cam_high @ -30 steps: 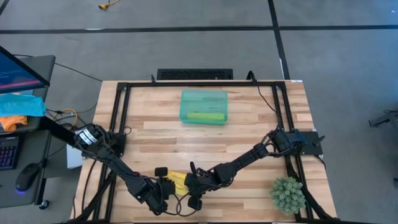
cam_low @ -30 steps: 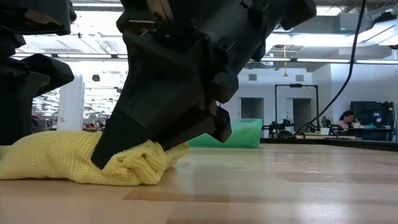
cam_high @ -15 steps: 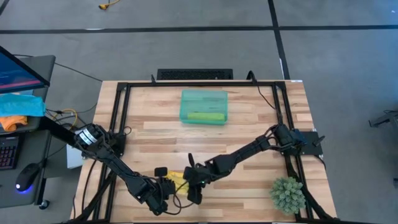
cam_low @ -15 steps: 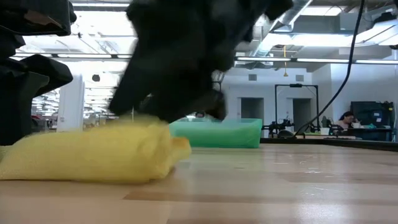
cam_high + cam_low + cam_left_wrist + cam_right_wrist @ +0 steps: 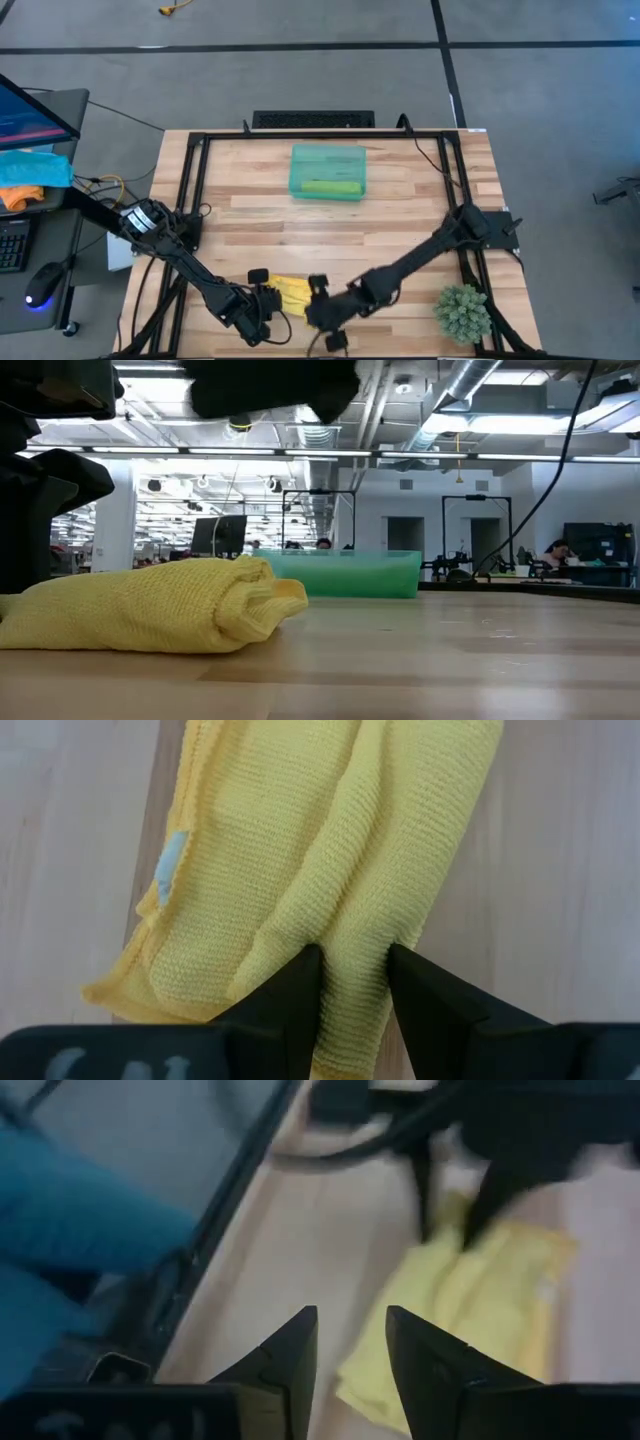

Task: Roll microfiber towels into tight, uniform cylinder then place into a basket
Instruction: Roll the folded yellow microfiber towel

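Observation:
A yellow towel [image 5: 293, 293] lies loosely rolled near the table's near edge; the low view shows it as a lumpy bundle [image 5: 150, 615] resting on the wood. My left gripper [image 5: 350, 985] is shut on it at its left end [image 5: 275, 300]. My right gripper [image 5: 350, 1350] hovers just right of the towel [image 5: 318, 308], raised off it, fingers open with nothing between them. The teal basket [image 5: 300, 160] stands at the far middle of the table with a rolled lime green towel [image 5: 330, 187] lying in it. My left gripper pinches a raised lengthwise fold of the yellow towel [image 5: 352, 955] between its two fingers, several layers thick, near the towel's left end. The fingers slant down from the table's left side and point along the fold. The towel rests on the table.
A spiky green plant [image 5: 462, 312] stands at the near right corner. Black frame rails [image 5: 195, 190] run along the table's left, right and far sides. Blue and orange cloths [image 5: 30, 175] lie off the table at the left. Bare wood stretches between towel and basket.
My right gripper has come off the yellow towel's right end, risen and drawn back a little toward the near edge while rolling its wrist. The towel's right end, pressed down before, now lies free and rounded. The left end has stayed put.

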Robot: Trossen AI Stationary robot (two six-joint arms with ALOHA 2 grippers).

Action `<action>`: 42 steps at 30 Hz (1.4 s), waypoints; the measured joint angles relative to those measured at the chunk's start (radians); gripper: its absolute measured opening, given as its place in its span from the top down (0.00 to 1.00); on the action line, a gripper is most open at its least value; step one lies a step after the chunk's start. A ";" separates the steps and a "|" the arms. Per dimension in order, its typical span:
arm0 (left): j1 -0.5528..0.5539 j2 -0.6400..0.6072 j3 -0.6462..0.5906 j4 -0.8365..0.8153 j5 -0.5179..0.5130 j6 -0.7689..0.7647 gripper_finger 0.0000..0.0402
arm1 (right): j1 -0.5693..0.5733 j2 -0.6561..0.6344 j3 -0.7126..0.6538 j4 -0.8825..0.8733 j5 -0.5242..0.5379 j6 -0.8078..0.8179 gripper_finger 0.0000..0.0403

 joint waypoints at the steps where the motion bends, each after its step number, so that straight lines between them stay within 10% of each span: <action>1: 0.000 0.000 0.000 0.002 0.001 -0.004 0.72 | 0.011 0.011 -0.003 -0.002 0.004 -0.031 0.64; 8: 0.019 0.000 0.000 0.015 0.000 -0.106 0.72 | 0.032 0.096 -0.004 0.089 -0.001 -0.182 0.65; 42: 0.038 0.001 0.000 0.050 0.005 -0.161 0.72 | -0.058 0.120 -0.004 -0.031 0.138 0.098 0.71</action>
